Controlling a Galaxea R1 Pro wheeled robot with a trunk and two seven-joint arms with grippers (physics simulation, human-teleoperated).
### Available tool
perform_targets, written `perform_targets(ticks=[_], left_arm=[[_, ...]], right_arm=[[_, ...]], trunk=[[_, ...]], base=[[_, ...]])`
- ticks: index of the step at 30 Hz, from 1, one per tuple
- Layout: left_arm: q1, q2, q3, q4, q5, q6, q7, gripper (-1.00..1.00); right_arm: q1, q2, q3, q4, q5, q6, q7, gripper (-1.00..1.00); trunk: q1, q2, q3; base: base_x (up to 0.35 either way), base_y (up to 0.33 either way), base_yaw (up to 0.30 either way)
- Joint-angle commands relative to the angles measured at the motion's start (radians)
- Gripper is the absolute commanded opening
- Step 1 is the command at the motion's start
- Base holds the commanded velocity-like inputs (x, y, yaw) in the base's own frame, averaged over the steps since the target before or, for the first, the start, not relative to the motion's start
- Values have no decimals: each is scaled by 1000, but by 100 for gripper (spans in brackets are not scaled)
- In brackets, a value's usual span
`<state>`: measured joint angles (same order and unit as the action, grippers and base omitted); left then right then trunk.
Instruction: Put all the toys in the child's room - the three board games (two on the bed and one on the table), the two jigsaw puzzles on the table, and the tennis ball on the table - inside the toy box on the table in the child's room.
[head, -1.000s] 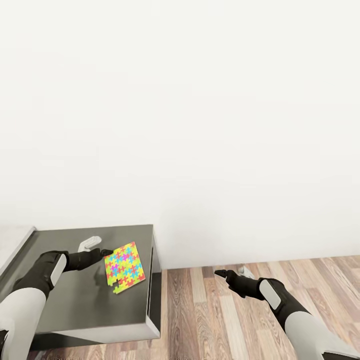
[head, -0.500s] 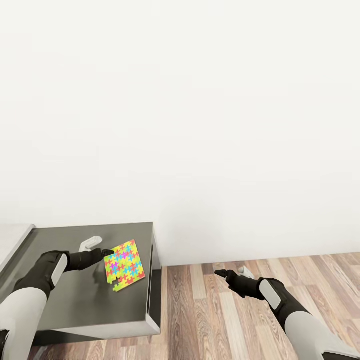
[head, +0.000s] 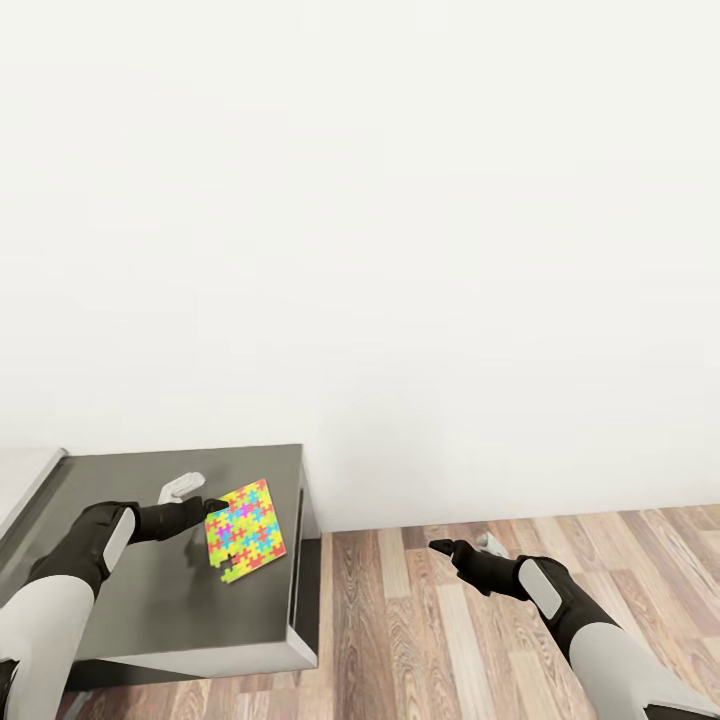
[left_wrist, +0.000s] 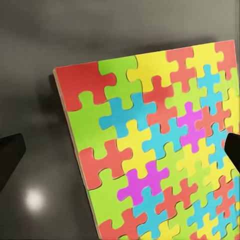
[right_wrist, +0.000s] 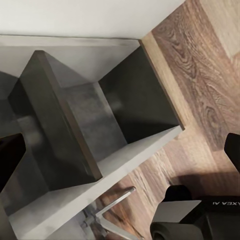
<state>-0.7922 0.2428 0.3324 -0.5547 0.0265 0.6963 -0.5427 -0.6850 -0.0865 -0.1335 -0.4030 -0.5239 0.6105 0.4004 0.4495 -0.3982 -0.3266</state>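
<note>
No puzzle carried yet, toy box not yet reached

Open and empty, the left tool (head: 208, 512) is over a jigsaw puzzle, the bright square lying on the dark grey cabinet top (head: 150, 600). In the left wrist view the puzzle (left_wrist: 155, 145) sits between the two dark fingertips (left_wrist: 10, 155), with the cabinet surface behind it. From the head view the fingers are open by the puzzle's edge, not gripping it, though the hand itself is small in the picture.

The right tool (head: 462, 548) hangs over the wood floor (head: 450, 640), well apart from the cabinet, carrying nothing. Its fingers look spread, and the right wrist view shows the two tips wide apart at either side.

As for progress, my reading is that the puzzle is not yet picked up, so this piece is still on the cabinet and not delivered. A pale strip of the worktop (head: 25, 475) shows at the far left edge of the head view, beside the cabinet. The toy box, board games, ball and second puzzle are not in sight here, so how many have gone in cannot be judged. At least this puzzle remains to be placed.
</note>
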Motion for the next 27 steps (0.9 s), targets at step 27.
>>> perform_targets(ticks=[27], left_arm=[[-1, -2, 4, -1, 3, 8, -2, 100]], right_arm=[[-1, 0, -6, 0, -1, 8, 1, 100]], trunk=[[1, -2, -2]], base=[[0, -48, 0]])
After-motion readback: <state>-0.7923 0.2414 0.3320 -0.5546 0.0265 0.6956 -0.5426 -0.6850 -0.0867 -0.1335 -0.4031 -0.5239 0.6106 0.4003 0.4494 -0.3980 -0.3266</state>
